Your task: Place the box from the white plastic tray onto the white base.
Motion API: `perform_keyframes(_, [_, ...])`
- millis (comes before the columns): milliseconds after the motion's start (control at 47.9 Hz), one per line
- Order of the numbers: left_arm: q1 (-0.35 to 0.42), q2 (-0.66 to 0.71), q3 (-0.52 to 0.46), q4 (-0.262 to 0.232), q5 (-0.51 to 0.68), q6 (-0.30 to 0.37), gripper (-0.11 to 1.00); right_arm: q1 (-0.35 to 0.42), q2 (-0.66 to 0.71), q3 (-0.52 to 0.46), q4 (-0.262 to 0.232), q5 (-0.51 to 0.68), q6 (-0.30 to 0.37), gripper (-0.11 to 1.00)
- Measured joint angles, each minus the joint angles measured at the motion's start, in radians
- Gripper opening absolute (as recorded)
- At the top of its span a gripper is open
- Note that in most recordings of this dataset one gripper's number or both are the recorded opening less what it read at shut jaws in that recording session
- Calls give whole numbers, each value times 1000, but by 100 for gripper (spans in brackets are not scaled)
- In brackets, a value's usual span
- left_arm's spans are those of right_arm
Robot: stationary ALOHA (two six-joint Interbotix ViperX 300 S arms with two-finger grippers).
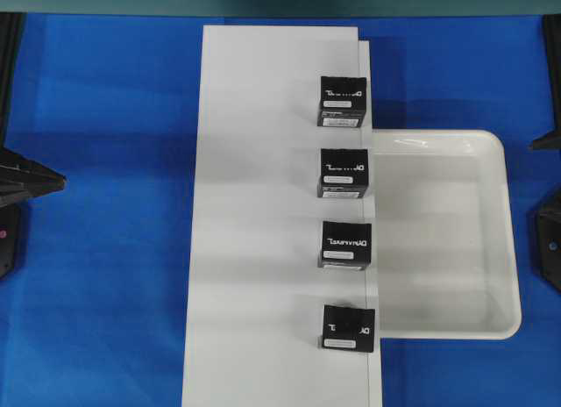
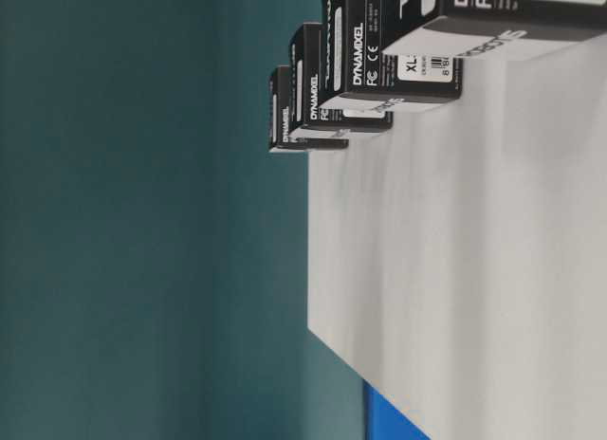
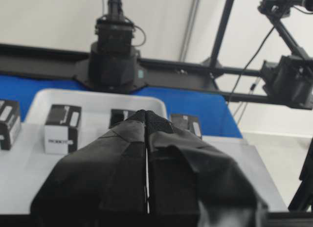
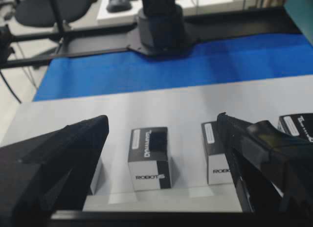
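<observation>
The box (image 1: 347, 328), black with only a short faint mark on top, stands on the white base (image 1: 254, 205) at its right edge, nearest the front. It is beside the front left corner of the white plastic tray (image 1: 500, 328), which holds nothing. My left gripper (image 3: 146, 114) is shut and empty, well back from the boxes. My right gripper (image 4: 162, 122) is open and empty, with a black box (image 4: 149, 158) on the base showing between its fingers. Which box that is I cannot tell. In the overhead view only arm parts show at the edges.
Three similar black boxes (image 1: 342, 100) (image 1: 343, 172) (image 1: 345, 245) with full logo lines stand in a row along the base's right edge, behind the box. Blue table surface (image 1: 96, 275) lies on both sides. The tray (image 3: 93, 97) shows behind the boxes in the left wrist view.
</observation>
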State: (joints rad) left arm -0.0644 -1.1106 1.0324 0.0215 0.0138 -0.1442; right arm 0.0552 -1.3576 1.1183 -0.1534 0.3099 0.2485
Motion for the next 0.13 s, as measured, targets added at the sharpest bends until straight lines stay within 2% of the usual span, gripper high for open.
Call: perform_keyframes(125, [-2,2,-2,0,-5,0,-5,0,-2,-2,0,0,0,97])
